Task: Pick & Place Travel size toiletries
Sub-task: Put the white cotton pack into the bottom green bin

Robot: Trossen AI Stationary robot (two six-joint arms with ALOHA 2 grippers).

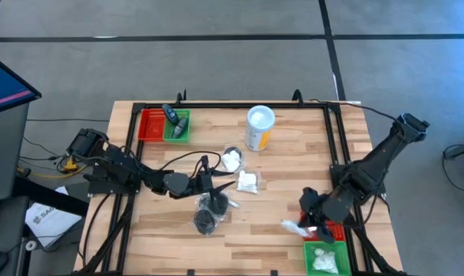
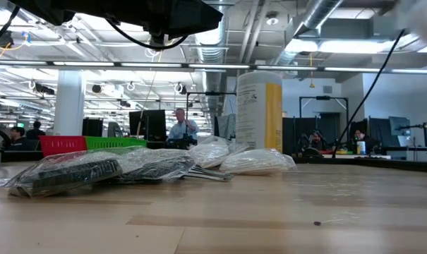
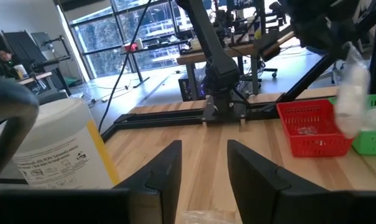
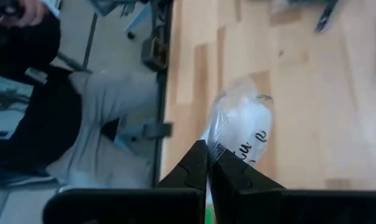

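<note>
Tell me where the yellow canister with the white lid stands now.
In the high view, the yellow canister stands near the table's far edge, right of the green bin, behind the white packets.

Two dark jointed arms, black cables, dark flat-faced fingers [image 3: 166, 180]

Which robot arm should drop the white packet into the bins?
The right. Its fingers are already pinched on the white packet, hanging beside the red bin and green bin.

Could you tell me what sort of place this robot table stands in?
Probably an open-plan robotics lab or workshop: exposed silver ceiling ducts, rows of dark monitor workstations with a seated person, and another dark robot arm on a neighbouring bench.
</note>
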